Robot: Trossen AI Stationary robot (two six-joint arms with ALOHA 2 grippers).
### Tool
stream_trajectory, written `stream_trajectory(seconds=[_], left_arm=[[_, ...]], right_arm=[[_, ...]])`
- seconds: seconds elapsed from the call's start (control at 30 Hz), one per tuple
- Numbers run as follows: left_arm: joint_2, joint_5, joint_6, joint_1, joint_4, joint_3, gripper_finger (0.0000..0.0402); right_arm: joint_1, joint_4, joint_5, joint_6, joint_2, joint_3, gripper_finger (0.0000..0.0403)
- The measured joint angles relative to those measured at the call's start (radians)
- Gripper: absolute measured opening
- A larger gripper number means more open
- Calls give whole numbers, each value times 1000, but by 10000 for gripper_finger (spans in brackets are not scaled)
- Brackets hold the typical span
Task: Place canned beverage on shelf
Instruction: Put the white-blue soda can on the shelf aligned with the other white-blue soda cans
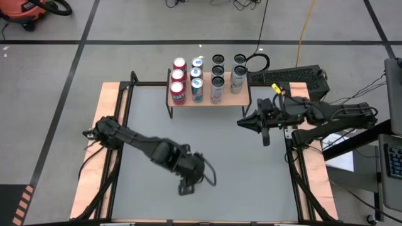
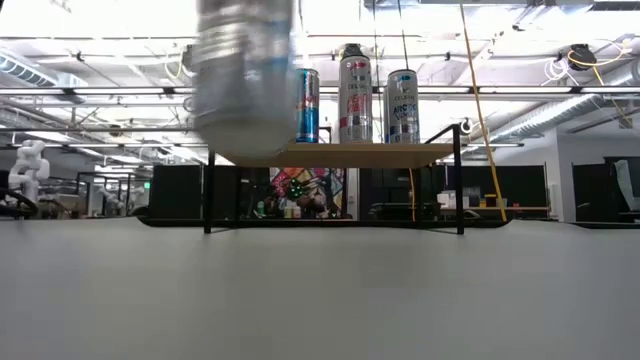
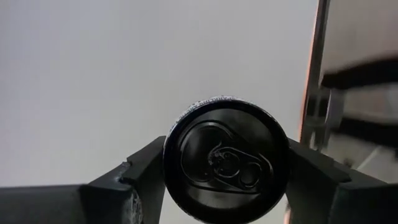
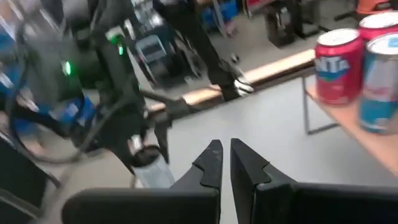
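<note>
Two arms are over the table (image 1: 207, 125), and the left gripper (image 3: 225, 180) is the one at work, near the table's near edge and a little left of centre. Its fingers (image 3: 134, 186) press on both sides of a dark-topped can (image 3: 225, 163), grasping it by the body just below the rim; the pull tab faces the wrist camera. In the low view that can shows blurred and large, raised above the tabletop and in front of the shelf's left end. The shelf (image 1: 242, 97) stands at the far edge of the table, its light wooden top on thin black legs. On it stand rows of cans: red cans (image 1: 179, 78) at the left, blue-and-white cans (image 1: 197, 78) beside them, then dark-topped silver cans (image 1: 217, 78) and pale cans (image 1: 238, 72) toward the right. The right gripper (image 1: 242, 122) waits at the right side of the table, near the shelf's right end, its fingers clenched together on nothing.
</note>
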Motion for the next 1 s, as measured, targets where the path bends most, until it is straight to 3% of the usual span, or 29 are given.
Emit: stream_trajectory(seconds=[0.23,0.5,0.83,1.0], left_arm=[[0,5,-84,97,8,125,248],[0,9,-76,187,21,245,248],[0,8,16,245,77,327,248],[0,8,67,266,66,352,248]], right_arm=[[0,-375,28,-99,86,246,0],[0,-407,21,-20,100,269,11],[0,-429,-39,63,100,269,103],[-1,-406,-129,-15,126,269,155]])
